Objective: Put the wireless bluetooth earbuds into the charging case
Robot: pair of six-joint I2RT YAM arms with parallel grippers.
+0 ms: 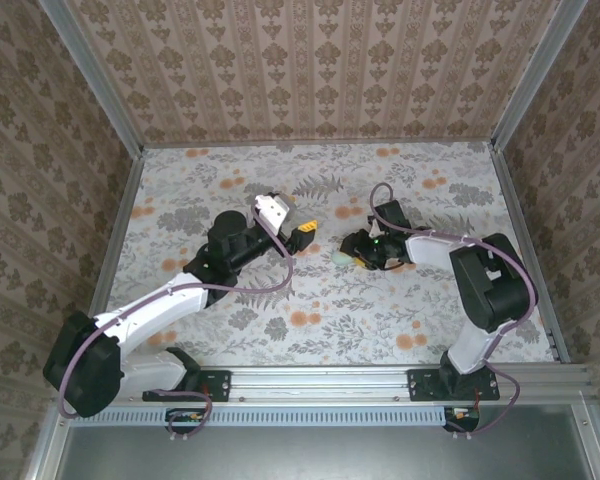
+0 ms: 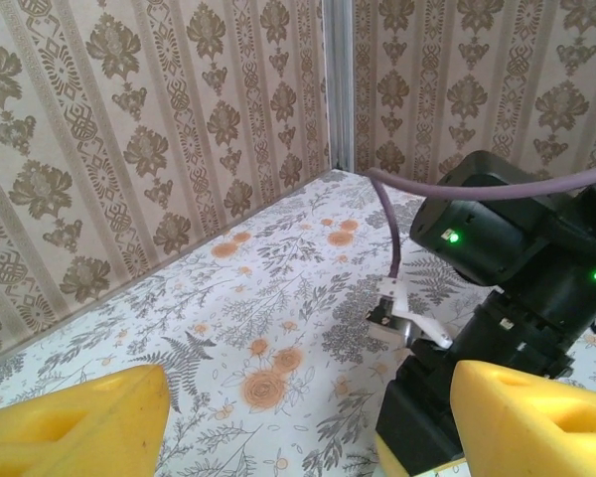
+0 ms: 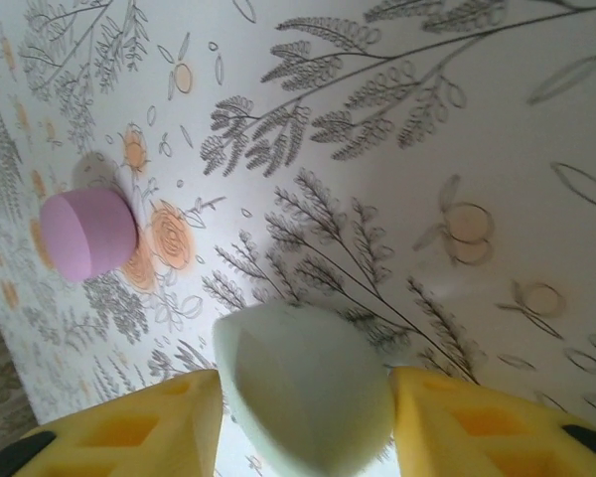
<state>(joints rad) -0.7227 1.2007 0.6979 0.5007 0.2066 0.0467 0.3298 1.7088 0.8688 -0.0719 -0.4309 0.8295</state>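
Note:
A mint-green charging case [image 3: 303, 393] sits on the floral table between the yellow fingers [image 3: 129, 427] of my right gripper [image 3: 306, 427]. It looks blurred and nearly fills the gap between the parted jaws. From above, the same case [image 1: 338, 257] shows just left of the right gripper [image 1: 354, 251]. A pink oval case [image 3: 87, 234] lies closed a little way off. My left gripper [image 1: 302, 233] hovers open left of the mint case, with bare table between its yellow fingers [image 2: 74, 422]. The earbuds are out of view.
The right arm's black wrist [image 2: 507, 278] and purple cable [image 2: 392, 224] stand close in front of the left gripper. Patterned walls [image 1: 310, 70] and metal corner posts enclose the table on three sides. The floral surface [image 1: 310, 320] stretches between the arms and the near rail.

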